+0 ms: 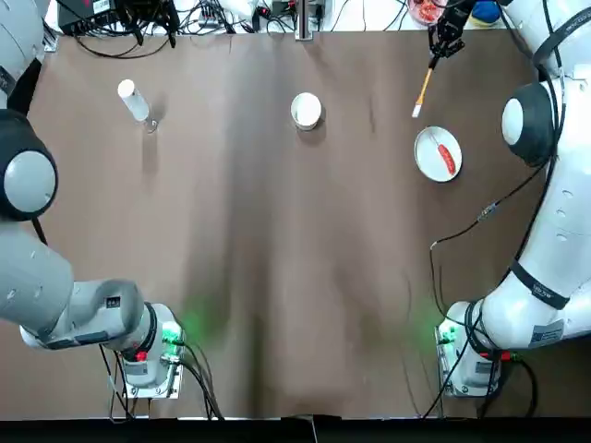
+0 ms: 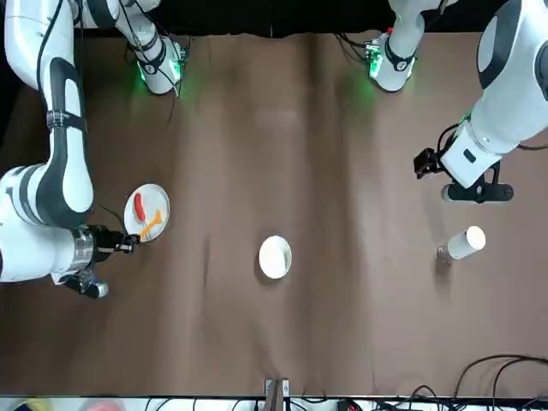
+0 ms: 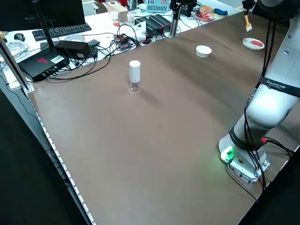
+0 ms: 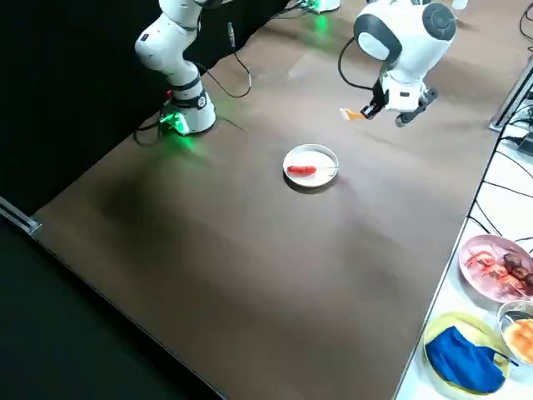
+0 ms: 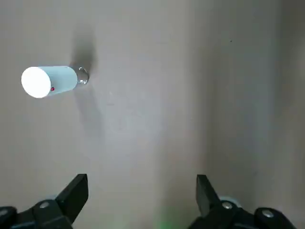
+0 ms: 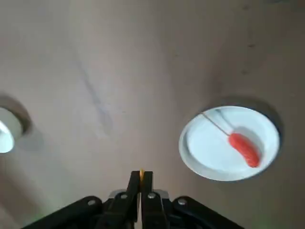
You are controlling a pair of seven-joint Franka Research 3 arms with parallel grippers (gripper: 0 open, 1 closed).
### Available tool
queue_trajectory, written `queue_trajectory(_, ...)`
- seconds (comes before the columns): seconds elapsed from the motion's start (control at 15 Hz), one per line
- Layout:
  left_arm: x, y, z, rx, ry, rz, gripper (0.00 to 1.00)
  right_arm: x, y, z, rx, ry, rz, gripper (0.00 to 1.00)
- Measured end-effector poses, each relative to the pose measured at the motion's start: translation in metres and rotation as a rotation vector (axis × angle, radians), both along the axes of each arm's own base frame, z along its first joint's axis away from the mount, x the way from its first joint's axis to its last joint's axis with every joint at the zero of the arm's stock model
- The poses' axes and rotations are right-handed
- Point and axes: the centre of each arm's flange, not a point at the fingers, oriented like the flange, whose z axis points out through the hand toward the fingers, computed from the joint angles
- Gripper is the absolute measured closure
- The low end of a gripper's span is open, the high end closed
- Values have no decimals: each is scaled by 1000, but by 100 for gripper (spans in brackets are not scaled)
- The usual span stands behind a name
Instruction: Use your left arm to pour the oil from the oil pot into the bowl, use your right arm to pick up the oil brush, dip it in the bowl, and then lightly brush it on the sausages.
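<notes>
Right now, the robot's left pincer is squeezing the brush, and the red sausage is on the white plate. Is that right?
Not quite: the right pincer is squeezing the oil brush, as the top view shows. The red sausage is indeed on the white plate.

Soft overhead light, diffuse shadows on the brown tabletop (image 1: 277,231), pale glare streaks, green glow near arm bases
</notes>
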Motion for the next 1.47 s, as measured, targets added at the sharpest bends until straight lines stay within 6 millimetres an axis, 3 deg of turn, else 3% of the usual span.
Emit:
queue_trajectory(0.27,0,10,-3,5,21,17,0,-5,-18,-8,-86,46,-46,96)
queue_trajectory(0.67,2,25,-6,7,39,46,0,-9,-69,-12,-338,91,-243,96)
queue_trajectory(1.0,2,29,-6,6,41,46,0,-18,-94,-27,-550,127,-228,96)
queue_trajectory(1.47,2,30,-8,6,46,43,0,-40,-50,-103,-684,220,-182,96)
